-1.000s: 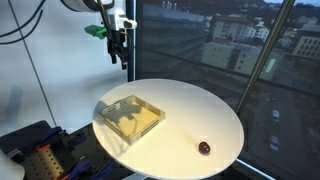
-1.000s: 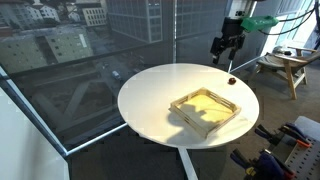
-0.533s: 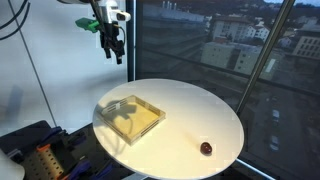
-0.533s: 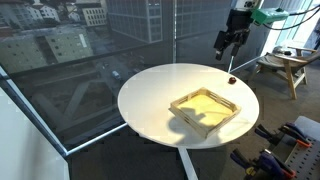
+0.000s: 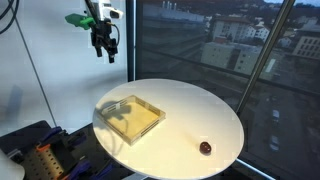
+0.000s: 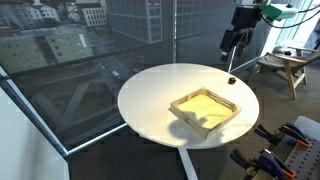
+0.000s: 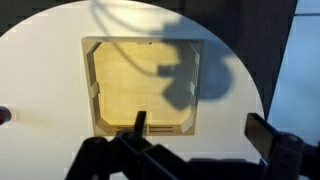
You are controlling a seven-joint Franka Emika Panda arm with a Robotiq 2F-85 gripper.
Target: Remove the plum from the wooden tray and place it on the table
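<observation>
The plum (image 5: 205, 148) lies on the white round table (image 5: 190, 110), near its edge and well apart from the wooden tray (image 5: 131, 116). It also shows in an exterior view (image 6: 231, 82) and at the left edge of the wrist view (image 7: 3, 115). The tray (image 6: 206, 108) is empty, as the wrist view (image 7: 140, 85) shows from above. My gripper (image 5: 103, 45) hangs high above the table, off to the tray's side, open and empty (image 6: 232, 44). Its fingers show wide apart in the wrist view (image 7: 200, 130).
Large windows with a city view stand behind the table. A wooden armchair (image 6: 282, 68) stands beyond the table. A blue and orange equipment rack (image 5: 35, 155) stands next to the table on the floor.
My gripper has risen and moved away sideways from the table over the last second. The plum and tray have not moved.
</observation>
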